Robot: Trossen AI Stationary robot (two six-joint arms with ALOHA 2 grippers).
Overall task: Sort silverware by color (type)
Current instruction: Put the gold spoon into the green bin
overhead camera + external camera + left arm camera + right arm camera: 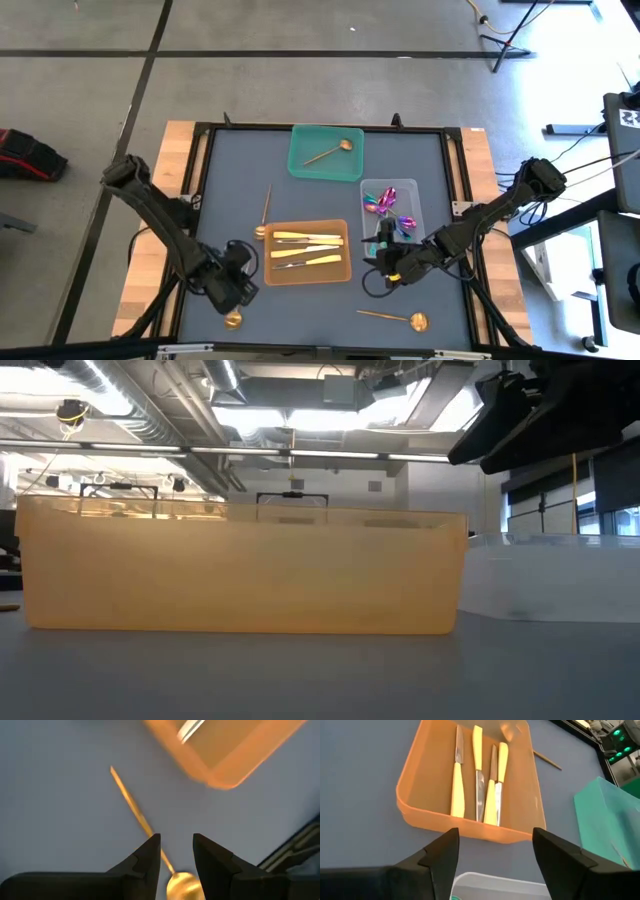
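The silverware is partly sorted: four yellow-handled knives [307,250] lie side by side in the orange translucent rectangular tray [275,274] at the middle of the grey-blue table top [240,170], a slim gold round-bowled spoon [331,151] rests in the teal plastic tray [300,168] at the far side, and iridescent purple spoons [379,204] sit in the clear plastic tray [412,186] to the right of the orange one. Three more gold spoons lie loose on the table: one [264,213] just left of the orange tray, one [394,318] near the front edge on the right, and one [233,320] at the front left, of which the high view shows only the bowl. The left arm reaches in from the table's left edge and bends low, its left gripper [239,282] hanging over that front-left spoon; in the left wrist view the two dark fingers [150,857] stand a little apart, straddling the thin gold handle [131,804] just above the bowl, holding nothing. The right arm stretches in from the right edge, and its right gripper [386,252] hovers at the near end of the clear tray, beside the orange tray's right end; its fingers [442,855] are spread wide and empty.
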